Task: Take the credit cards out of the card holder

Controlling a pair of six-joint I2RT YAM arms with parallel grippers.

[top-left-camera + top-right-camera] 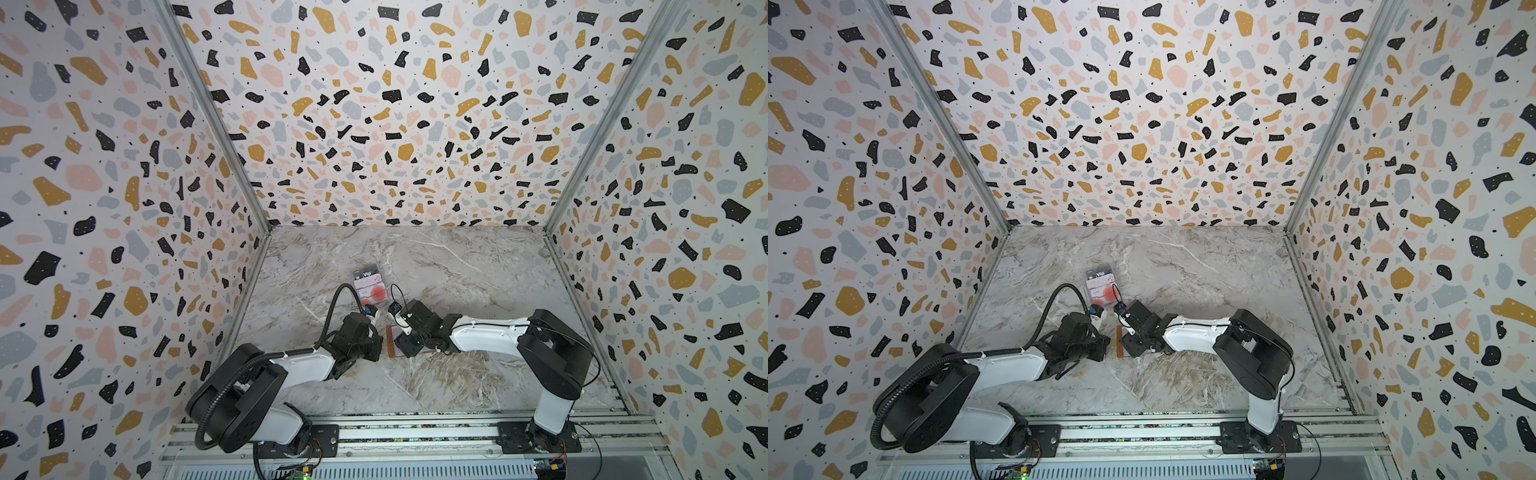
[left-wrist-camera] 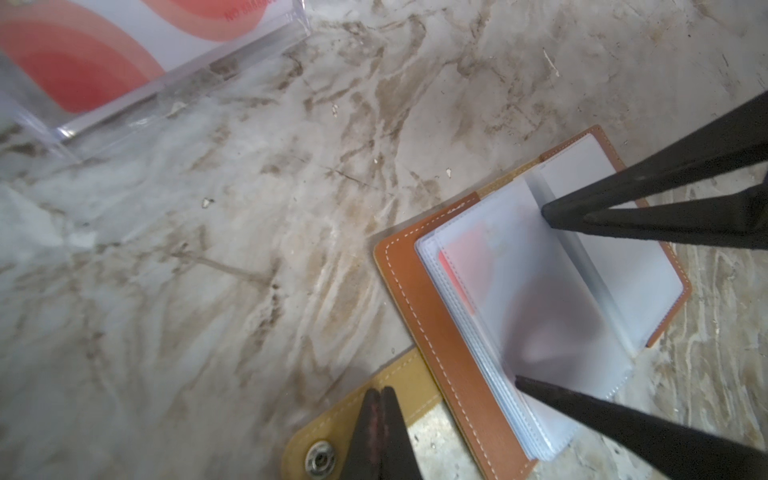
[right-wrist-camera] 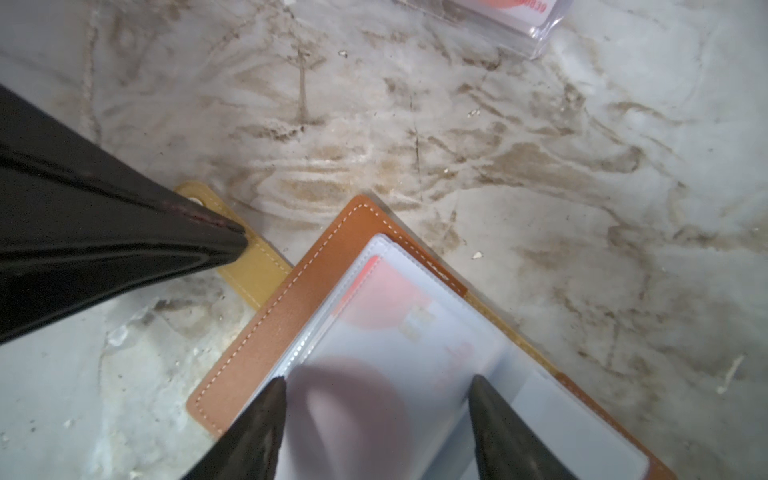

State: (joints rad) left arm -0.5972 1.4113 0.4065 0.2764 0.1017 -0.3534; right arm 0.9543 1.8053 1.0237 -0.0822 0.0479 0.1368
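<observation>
- Card holder lies open on the desk, toward the front edge near the middle. A red-and-white credit card shows through its sleeves.
- My left end effector is clenched, tips down on the snap strap.
- Right end effector is released, jaws wide, tips on the top sleeve.
- Clear case sits near the holder on the back-edge side, with open marble beyond it and toward the right edge.

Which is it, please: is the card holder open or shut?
Open: the card holder lies spread flat on the table, its clear sleeves exposed and its snap strap unfastened beside it.
</observation>
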